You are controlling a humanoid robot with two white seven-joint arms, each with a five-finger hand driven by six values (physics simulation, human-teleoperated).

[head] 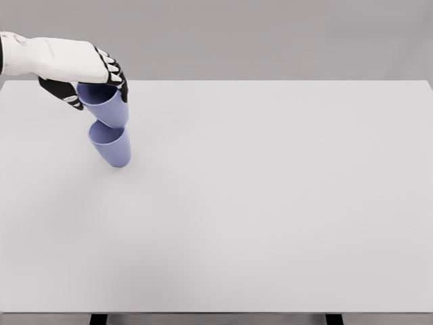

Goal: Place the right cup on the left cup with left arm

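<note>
Upper cup (108,105) gripped at its rim by left hand (91,80), its base at lower cup's opening near tabletop (270,203) far-left corner, apparently being lowered into it before release.

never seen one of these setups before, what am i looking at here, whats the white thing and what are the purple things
This is a rendered picture from a physics simulator, seen from a camera on a humanoid robot's head, looking down at a pale grey table. The white thing coming in from the upper left is the robot's left arm, ending in a five-finger left hand with black fingers. The purple things are two cups. The hand grips the upper cup around its rim and holds it right above the lower cup, which stands on the table. The upper cup's base appears to meet the lower cup's opening; whether it is seated cannot be told. The right arm is out of view.
</note>
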